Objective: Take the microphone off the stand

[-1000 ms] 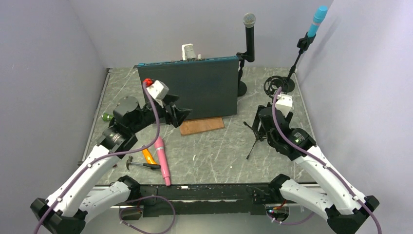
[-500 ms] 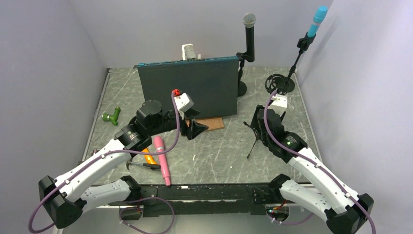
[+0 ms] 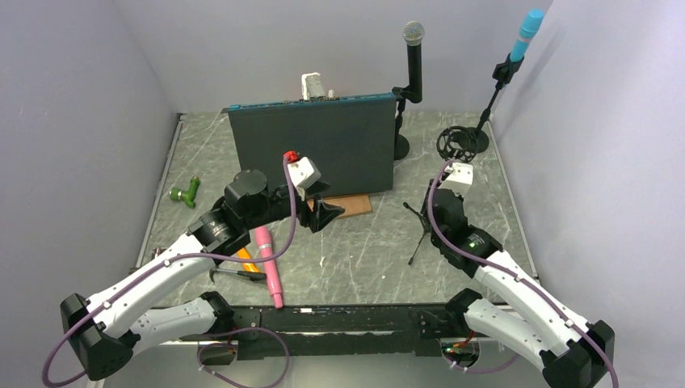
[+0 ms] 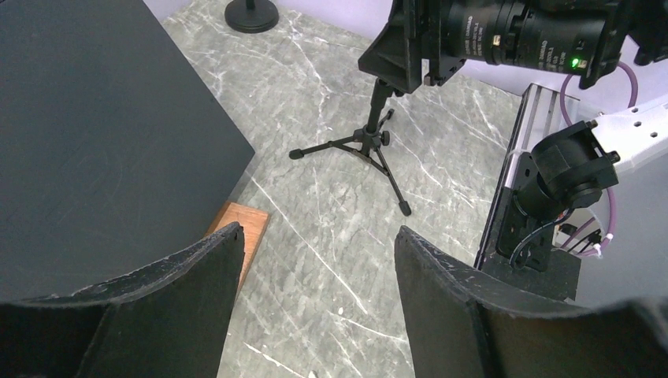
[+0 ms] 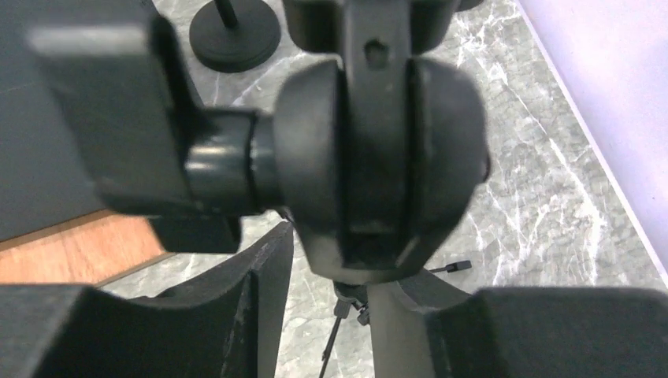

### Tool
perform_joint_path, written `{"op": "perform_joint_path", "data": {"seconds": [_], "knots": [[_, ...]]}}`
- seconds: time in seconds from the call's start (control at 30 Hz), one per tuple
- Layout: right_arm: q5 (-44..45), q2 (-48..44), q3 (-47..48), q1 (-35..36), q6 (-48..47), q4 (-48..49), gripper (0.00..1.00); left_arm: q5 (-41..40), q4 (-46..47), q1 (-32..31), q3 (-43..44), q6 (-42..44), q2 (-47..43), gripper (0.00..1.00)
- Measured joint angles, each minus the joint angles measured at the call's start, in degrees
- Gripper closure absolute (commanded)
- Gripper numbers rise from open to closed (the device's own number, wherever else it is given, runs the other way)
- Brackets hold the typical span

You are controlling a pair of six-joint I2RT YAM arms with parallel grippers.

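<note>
Pink microphone (image 3: 269,263) lies flat on the desk (image 3: 363,259), near the near-left corner, off any stand, its length running toward the near edge. A hammer (image 3: 238,273) lies just beside it.

Left end effector (image 4: 317,236): released, fingers apart, only bare desk between them. It hangs above the mid-desk, just in front of the dark panel (image 3: 315,145) and over the edge of the wooden board (image 3: 335,208).

Right end effector (image 5: 354,268): placed at the top of the small tripod stand (image 4: 370,142), right of desk centre. In the wrist view the stand's swivel head sits between the fingers. Cannot tell whether they are clenched on it or merely around it.

Far edge: black microphone (image 3: 413,56) upright in its stand. Far-right corner: blue microphone (image 3: 525,36) tilted in its stand.

Left edge: green fitting (image 3: 186,192).
</note>
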Motion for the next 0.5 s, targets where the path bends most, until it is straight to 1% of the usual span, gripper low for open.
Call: {"op": "perform_joint_path", "data": {"seconds": [0.1,0.17,0.23,0.33,0.43,0.5], "knots": [[-0.09,-0.07,-2.01,0.0,-2.21,3.06,0.76,-0.76,-0.07,-0.35,0.0,0.17,-0.22,0.27],[-0.22,-0.02,-2.82,-0.04,-3.17,4.7,0.82,-1.4,0.0,-0.5,-0.04,0.48,-0.68,0.28],[-0.74,-0.02,-3.32,0.02,-3.52,6.16,0.91,-2.08,0.0,-0.55,-0.31,0.85,-1.44,0.27],[-1.2,-0.02,-3.96,0.59,-4.31,7.69,1.0,-3.39,-0.02,-0.57,-0.52,1.03,-2.69,0.28],[-1.22,0.22,-4.22,2.8,-4.26,8.79,1.0,-4.39,0.04,-0.57,-0.52,1.07,-3.48,0.27],[-0.17,1.2,-4.22,6.75,-3.85,9.79,1.0,-4.63,0.02,-0.57,-0.52,1.07,-3.67,0.27]]}}
